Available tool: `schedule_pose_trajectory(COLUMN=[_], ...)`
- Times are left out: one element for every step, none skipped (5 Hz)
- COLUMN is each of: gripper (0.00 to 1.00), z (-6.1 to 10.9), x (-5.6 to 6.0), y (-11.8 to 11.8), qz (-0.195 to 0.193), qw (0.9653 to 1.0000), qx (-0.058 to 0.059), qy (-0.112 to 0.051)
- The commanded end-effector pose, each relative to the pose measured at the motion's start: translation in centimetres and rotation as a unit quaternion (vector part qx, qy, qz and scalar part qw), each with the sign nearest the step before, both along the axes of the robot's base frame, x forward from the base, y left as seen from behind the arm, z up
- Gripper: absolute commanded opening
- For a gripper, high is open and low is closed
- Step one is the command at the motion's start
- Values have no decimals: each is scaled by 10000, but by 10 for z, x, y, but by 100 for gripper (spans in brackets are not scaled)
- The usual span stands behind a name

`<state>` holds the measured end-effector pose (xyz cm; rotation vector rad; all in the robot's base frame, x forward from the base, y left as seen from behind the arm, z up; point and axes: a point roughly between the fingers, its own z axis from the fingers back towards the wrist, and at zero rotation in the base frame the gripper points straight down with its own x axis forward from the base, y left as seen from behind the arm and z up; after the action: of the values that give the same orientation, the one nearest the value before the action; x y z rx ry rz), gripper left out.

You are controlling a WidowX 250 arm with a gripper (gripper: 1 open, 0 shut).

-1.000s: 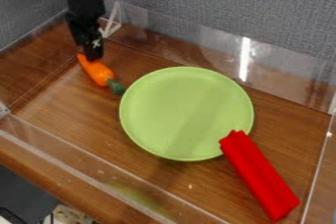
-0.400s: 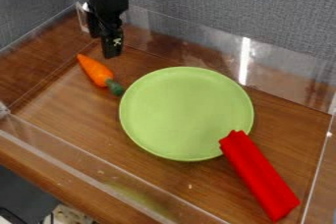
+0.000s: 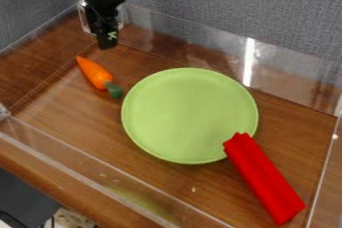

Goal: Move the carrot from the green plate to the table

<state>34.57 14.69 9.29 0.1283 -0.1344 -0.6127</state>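
The orange carrot (image 3: 94,71) lies on the brown wood table (image 3: 60,97), just left of the green plate (image 3: 190,114) and off its rim, green stub pointing toward the plate. The plate holds nothing in its middle. My gripper (image 3: 106,41) hangs pointing down above and behind the carrot, clear of it, with nothing in its dark fingers. The fingers read as one narrow dark shape, so the gap between them does not show.
A long red block (image 3: 263,177) lies at the front right, its upper end resting on the plate's rim. Clear acrylic walls (image 3: 247,57) edge the table at the back, left and front.
The gripper has lifted off the carrot and moved up and back in the picture. The carrot stays on the table beside the plate.
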Motion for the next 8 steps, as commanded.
schedule_pose_trajectory(gripper=[0,0,0,0,0,0,0,0], z=[30,20,15,23,33,35,24,13], x=[7,3,18,21,19,16,20,22], y=[11,10,15,17,16,14,16,18], qz=[244,462,531,861,1184,1394,1275,1207], qw=[9983,9977,9976,9954,9920,9896,9914,9923], qx=[178,80,47,0,5,-46,-95,-154], qy=[-504,-499,-446,-414,-436,-358,-292,-214])
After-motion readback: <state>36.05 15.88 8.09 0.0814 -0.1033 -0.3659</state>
